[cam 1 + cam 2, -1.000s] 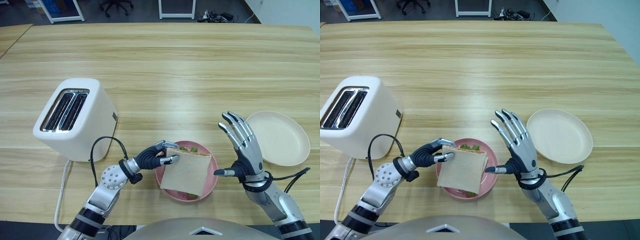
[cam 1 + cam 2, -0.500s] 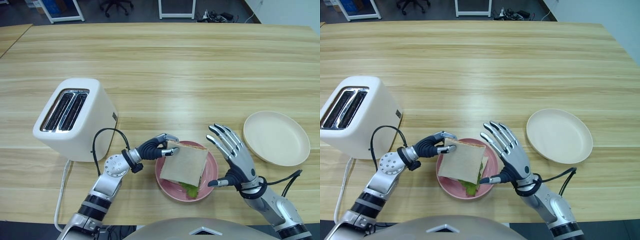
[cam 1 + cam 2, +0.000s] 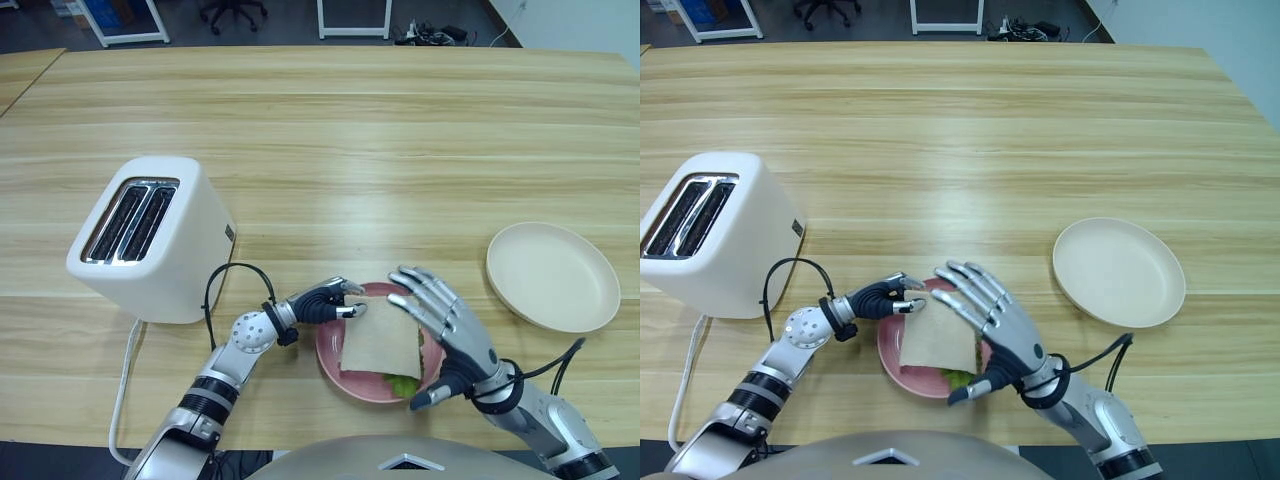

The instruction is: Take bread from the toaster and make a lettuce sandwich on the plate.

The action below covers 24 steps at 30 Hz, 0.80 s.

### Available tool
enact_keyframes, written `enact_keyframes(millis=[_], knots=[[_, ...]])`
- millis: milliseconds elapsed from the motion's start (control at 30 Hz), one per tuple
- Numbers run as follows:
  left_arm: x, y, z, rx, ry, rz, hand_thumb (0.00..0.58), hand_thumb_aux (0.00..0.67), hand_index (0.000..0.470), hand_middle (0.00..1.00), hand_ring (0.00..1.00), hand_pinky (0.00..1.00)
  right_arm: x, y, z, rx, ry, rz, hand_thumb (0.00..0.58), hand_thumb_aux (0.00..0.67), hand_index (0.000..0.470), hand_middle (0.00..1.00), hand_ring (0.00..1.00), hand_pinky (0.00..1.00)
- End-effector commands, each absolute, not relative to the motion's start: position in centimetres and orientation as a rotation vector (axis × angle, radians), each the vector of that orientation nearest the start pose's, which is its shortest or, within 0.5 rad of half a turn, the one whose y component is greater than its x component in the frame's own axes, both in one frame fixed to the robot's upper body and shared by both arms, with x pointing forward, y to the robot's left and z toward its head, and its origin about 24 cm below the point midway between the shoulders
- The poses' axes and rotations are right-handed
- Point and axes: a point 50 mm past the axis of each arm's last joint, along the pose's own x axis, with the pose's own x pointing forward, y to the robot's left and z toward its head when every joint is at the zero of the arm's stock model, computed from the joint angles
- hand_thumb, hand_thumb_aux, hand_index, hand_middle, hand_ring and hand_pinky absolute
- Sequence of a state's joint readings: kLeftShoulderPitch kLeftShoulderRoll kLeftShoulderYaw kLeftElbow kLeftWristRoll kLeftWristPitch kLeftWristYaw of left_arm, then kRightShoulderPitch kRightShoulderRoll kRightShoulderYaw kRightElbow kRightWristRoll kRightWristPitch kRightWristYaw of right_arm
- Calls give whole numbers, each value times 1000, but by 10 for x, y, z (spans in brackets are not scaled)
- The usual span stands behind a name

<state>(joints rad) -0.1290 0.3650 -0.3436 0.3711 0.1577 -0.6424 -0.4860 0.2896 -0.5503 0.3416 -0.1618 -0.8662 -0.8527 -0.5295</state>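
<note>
Right, sandwich stack sits on the pink plate (image 3: 330, 362) at the near table edge, between both hands. Right hand (image 3: 445, 325) is spread flat with fingers uncurled, holding nothing, over the right side of the top slice (image 3: 378, 345); can't tell if it's touching. Left hand (image 3: 322, 303) is pinched shut on the slice's far-left corner.

Handling, my read:
- Bread is light, soft and floppy, so a corner pinch lets it sag or tear. Better to hold along an edge or support it flat.
- Lettuce (image 3: 402, 384) is limp and slick, poking out at the near edge. It's likely to slide if the slice gets dragged.
- Press lightly, since soft bread dents.

Count:
- One bread slice visible; anything under it is hidden.
- One bit of lettuce.
- Two plates: the pink one, and a cream plate (image 3: 552, 275) further right, well apart.
- One toaster (image 3: 150, 235) further left with two slots. No bread sticking out.
</note>
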Motion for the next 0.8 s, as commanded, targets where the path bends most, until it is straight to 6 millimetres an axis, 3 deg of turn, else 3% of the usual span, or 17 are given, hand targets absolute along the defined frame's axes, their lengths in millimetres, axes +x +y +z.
enact_keyframes(millis=[33,267,467,800], knots=[[231,119,2,632,-166,-982,580,670,470,1000,1000,1000,130,-128,39,-840,-739,698,0,0,0,0,0,0],[231,113,-4,713,-194,-1000,580,670,470,1000,1000,1000,121,-147,33,-930,-601,818,0,0,0,0,0,0],[232,111,2,722,-245,-981,580,670,470,1000,1000,1000,135,-163,11,-1048,-443,764,0,0,0,0,0,0],[225,104,38,716,-415,-986,580,670,470,1000,1000,1000,135,-153,28,-1005,-584,748,0,0,0,0,0,0]])
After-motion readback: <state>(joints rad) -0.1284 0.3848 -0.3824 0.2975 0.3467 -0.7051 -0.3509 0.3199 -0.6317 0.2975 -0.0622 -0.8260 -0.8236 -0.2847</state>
